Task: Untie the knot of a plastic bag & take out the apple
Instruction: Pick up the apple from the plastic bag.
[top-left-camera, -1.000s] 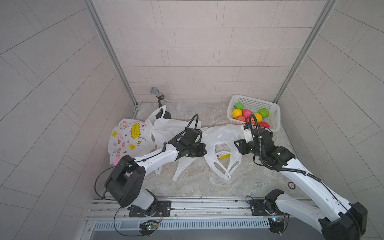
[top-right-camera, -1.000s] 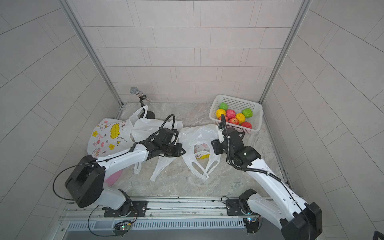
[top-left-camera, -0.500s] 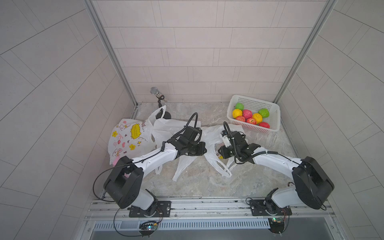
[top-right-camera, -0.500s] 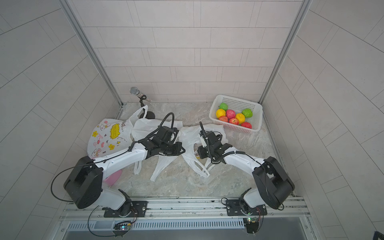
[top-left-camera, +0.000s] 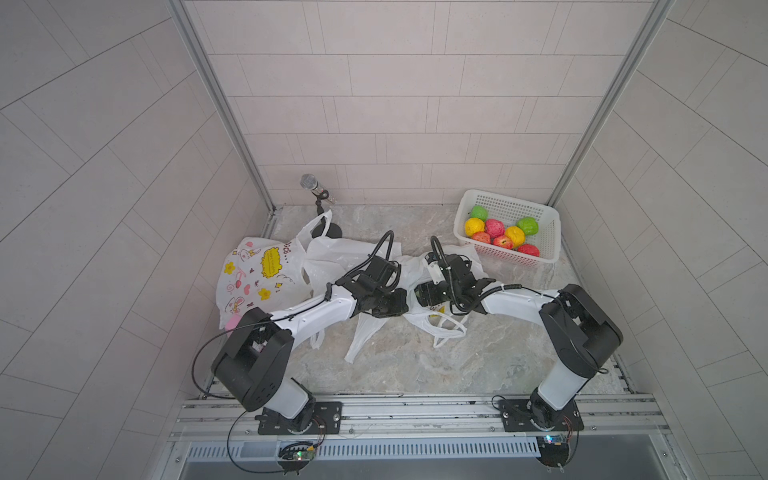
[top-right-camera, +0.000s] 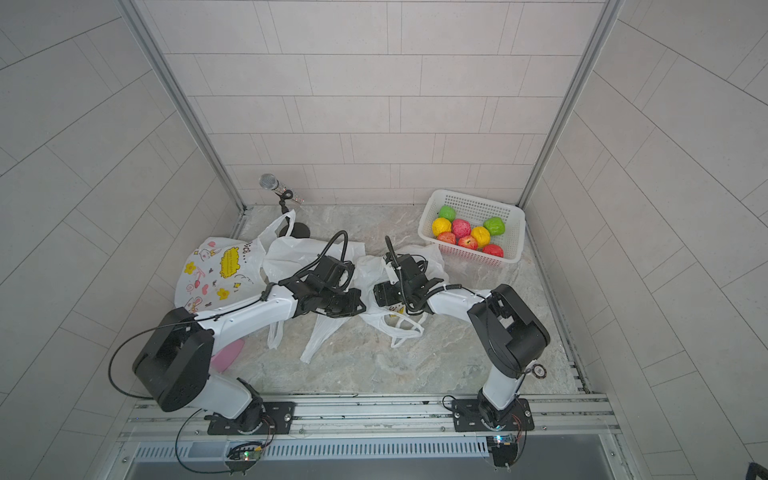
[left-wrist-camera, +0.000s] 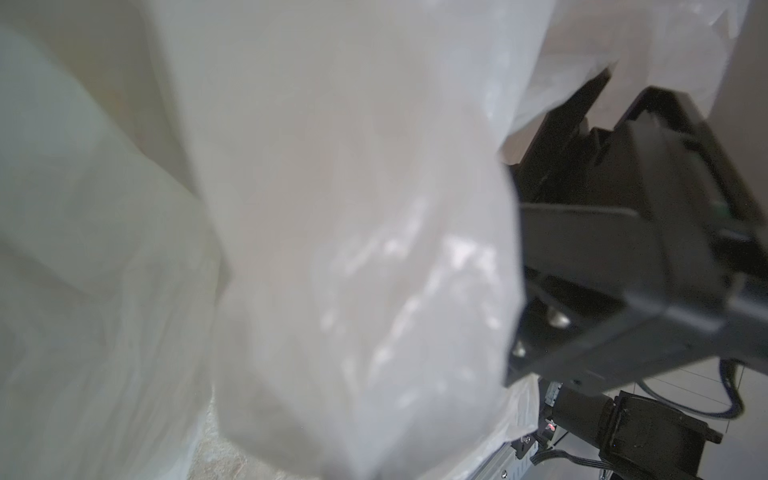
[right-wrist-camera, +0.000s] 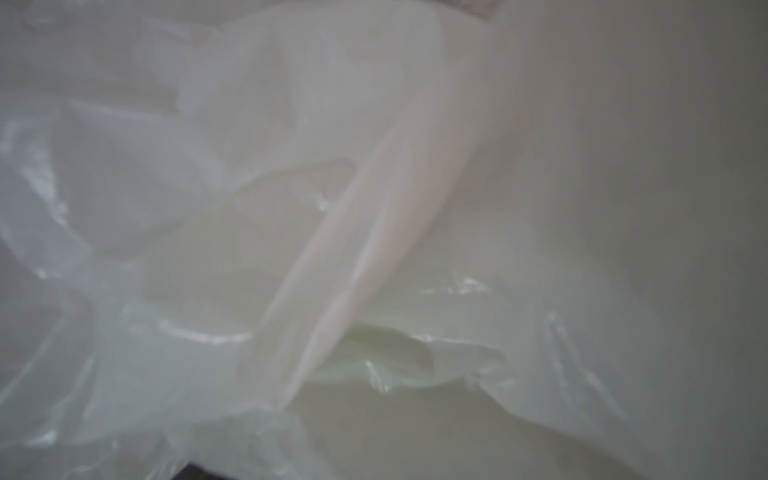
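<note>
Right arm: swung in from the basket side over the last second. Right gripper (top-left-camera: 420, 293) now sits low over the bag (top-left-camera: 417, 321), its tip toward the left gripper (top-left-camera: 401, 305), near it. Left arm: hardly shifted.

Left gripper fingers: together, at the bag's left edge. Whether film is pinched between them cannot be told; the left wrist view is mostly filled by the bag (left-wrist-camera: 353, 249), blurred.

Right gripper fingers: hidden, so apart or together cannot be told. The right wrist view shows only the bag (right-wrist-camera: 374, 249).

Bag: white, crumpled, mid-table, handles lying loose toward the front edge. Yellow patch (top-left-camera: 435, 311) shows through the film by the right gripper; what it is cannot be told.

Basket (top-left-camera: 505, 203): back right corner, coloured fruit inside.

Printed bag (top-left-camera: 257, 274): left edge.

Plain bags (top-left-camera: 345, 253): between the printed bag and the left gripper.

Microphone (top-left-camera: 309, 183): back left corner.
</note>
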